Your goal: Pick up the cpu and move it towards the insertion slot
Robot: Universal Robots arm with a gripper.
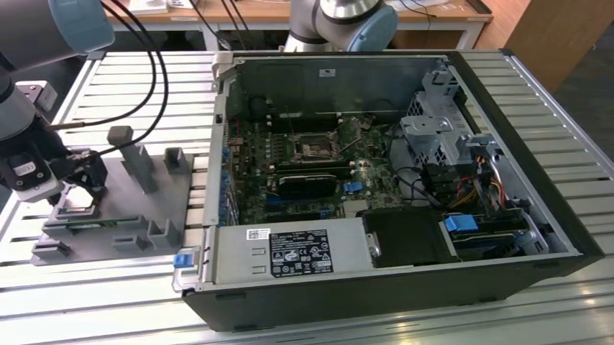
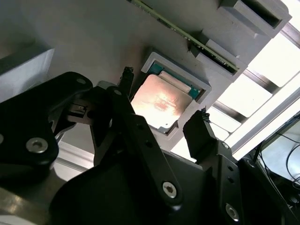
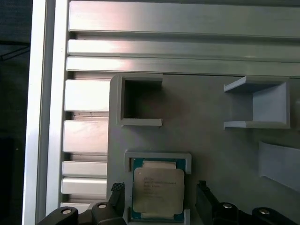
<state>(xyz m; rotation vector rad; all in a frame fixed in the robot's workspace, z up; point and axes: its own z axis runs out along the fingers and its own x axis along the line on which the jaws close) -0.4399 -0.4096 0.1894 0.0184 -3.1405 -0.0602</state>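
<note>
Black gripper (image 2: pixel 164 96), jaws spread wide, straddles the flat silvery square cpu (image 3: pixel 157 194) seated in a pocket of a grey plastic tray (image 3: pixel 211 154), grey upright posts (image 1: pixel 142 162) beside it; farther off, the metal-framed insertion slot (image 1: pixel 314 147) sits inside the open black computer case (image 1: pixel 403 295)

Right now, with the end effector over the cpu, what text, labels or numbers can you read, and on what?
No text here is legible.
cpu lid: faint lines of print, too blurred to read.
power supply label: dense print and symbols, too small to read.
sticker on the back wall of the computer case: too small to read.
</note>
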